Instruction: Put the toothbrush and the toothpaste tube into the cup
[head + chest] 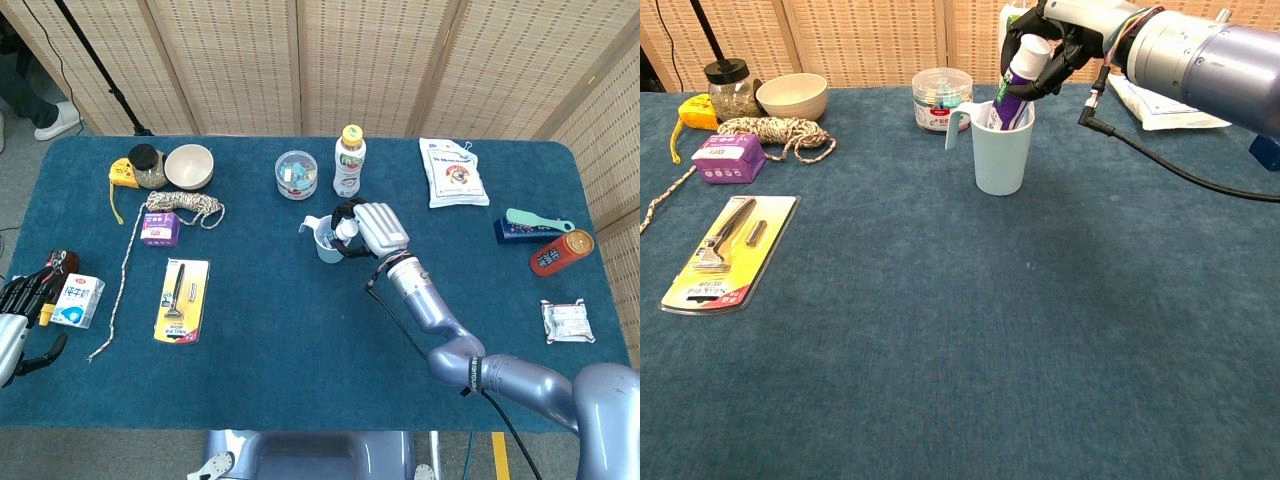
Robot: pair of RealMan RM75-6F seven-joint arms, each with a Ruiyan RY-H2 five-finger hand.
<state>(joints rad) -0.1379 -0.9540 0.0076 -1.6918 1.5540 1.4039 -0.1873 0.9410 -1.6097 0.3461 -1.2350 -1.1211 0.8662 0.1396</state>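
toothpaste tube [1011,92] in cup [1002,150], bottle [348,160] behind

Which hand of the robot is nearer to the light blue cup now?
The right hand: it is directly above the cup, holding the toothpaste tube that stands in it. The left hand is far away at the table's left edge.

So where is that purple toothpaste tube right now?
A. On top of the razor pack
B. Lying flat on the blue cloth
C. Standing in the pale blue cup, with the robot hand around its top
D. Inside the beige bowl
C: the toothpaste tube stands tilted in the cup, cap up, and the right robot hand is wrapped around its upper end.
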